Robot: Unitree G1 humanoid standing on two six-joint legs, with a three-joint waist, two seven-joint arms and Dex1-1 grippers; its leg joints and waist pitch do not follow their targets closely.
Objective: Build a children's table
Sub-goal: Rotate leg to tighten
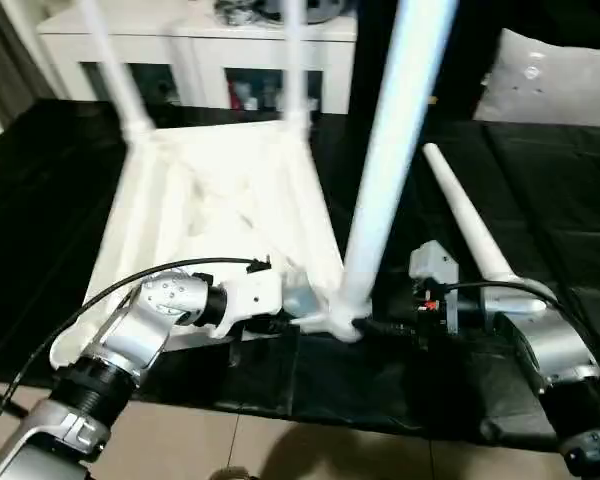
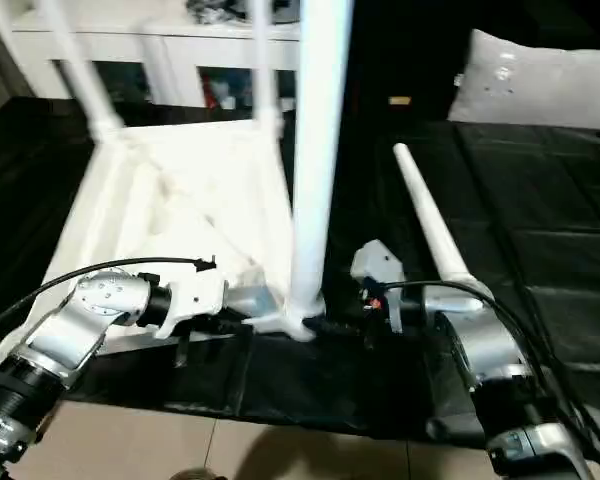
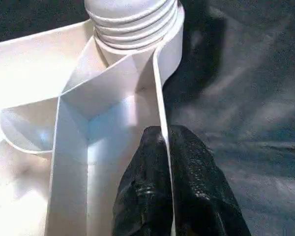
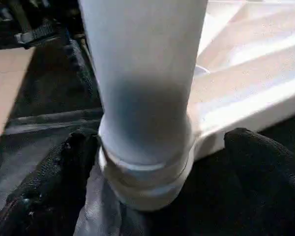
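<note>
On black work surface [image 1: 540,190]: table top [image 1: 220,210] lying inverted, three legs standing in corner sockets. Near-corner leg [image 1: 385,170] being straddled at base by right gripper [image 4: 147,162], fingers spread wide, nothing held. Top's edge wall being pinched by left gripper [image 3: 164,196], fingers clamped. Fourth leg [image 1: 465,215] lying loose beside top; fitting judged outstanding.

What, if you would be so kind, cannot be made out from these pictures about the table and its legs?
- Near leg: its top is cut off by the head views' upper edge.
- Far legs: also cut off above, and blurred.
- Near corner socket: whether the thread is fully home, since the leg's collar covers it in the right wrist view.
- Loose leg: its thick end is hidden behind the right gripper arm.
</note>
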